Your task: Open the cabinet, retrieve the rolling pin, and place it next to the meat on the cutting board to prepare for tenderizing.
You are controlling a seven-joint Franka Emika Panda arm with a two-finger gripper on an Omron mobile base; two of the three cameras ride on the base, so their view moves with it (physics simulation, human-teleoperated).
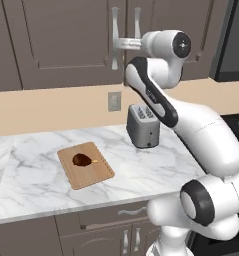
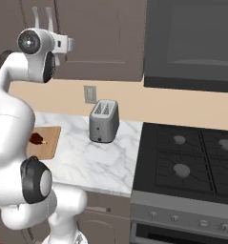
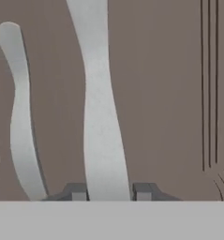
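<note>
Between the end effector fingers sits the cabinet handle; clamped tight.

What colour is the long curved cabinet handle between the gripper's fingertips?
Silver, clearest in the hand view: long curved handle.

2 rear base views over shared counter; hand view close against cabinet

My white arm reaches up to the dark grey-brown wall cabinet at its two curved silver handles. Below, a silver two-slot toaster stands on the white marble counter, right of the light-brown wooden cutting board bearing the small dark brown meat.
</note>
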